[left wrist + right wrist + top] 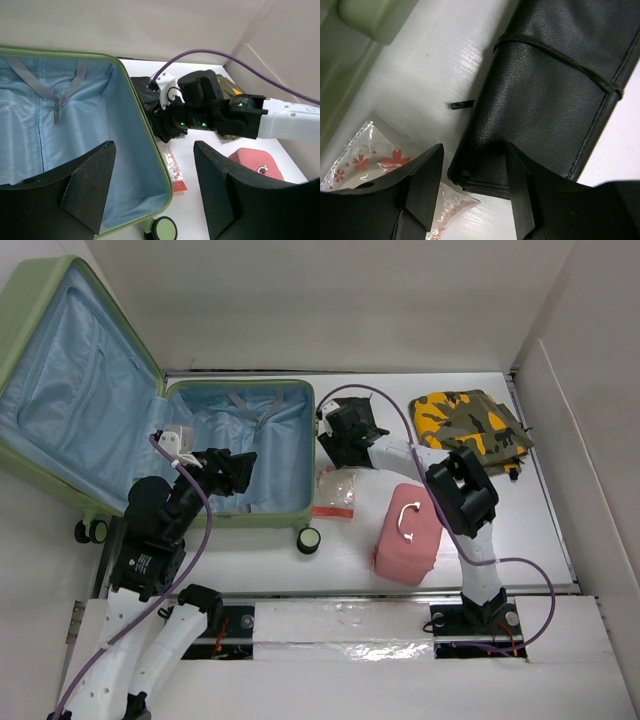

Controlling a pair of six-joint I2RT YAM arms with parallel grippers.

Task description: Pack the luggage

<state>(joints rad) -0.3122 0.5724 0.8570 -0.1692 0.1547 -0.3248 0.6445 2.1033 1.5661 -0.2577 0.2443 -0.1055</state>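
- The right gripper [474, 155] has its two fingers apart, straddling the near corner of a black leather roll tied with a thin cord [550, 90]. We see no grip on it yet.
- To take it well, we judge the fingers should come lower and close across the roll's thickness, near the cord rather than on the bare corner, so it does not swing or unroll when lifted.
- A clear plastic packet printed with red blossoms [365, 160] lies just beside the roll. We should keep the outer finger off it.
- The left gripper [155, 150] hangs with its fingers spread wide and empty above the open base of the light green hard-shell suitcase [238, 517].
- The suitcase lies open at the left of the white table [250, 550], lid leaning back, just beside the roll.
- Its blue-lined base shows only grey straps, though the left arm hides part of it.
- A small pink box-shaped case with a metal handle [408, 535] stands closed, so we cannot tell its contents.
- A folded camouflage garment [470, 425] waits at the far right.
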